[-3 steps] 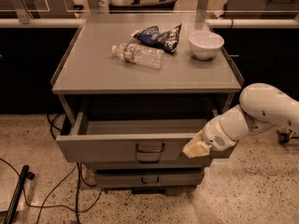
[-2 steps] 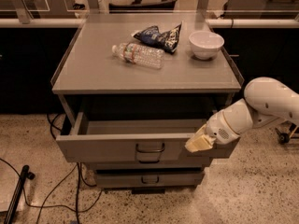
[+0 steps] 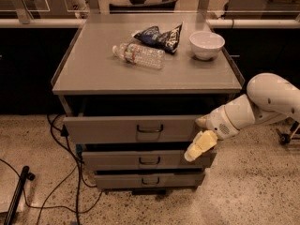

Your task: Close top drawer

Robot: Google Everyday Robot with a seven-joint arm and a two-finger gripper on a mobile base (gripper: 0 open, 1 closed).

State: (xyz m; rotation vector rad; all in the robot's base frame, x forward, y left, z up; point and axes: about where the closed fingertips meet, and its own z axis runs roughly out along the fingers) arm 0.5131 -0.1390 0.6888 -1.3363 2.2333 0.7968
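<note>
Grey top drawer stands slightly out of the desk; my gripper sits at its front's right end. The gripper is open.

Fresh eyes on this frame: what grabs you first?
The white robot arm reaches in from the right, its tool at the right end of the top drawer, which juts partly open from the grey cabinet. On the cabinet top are a clear water bottle lying on its side, a dark chip bag and a white bowl.
</note>
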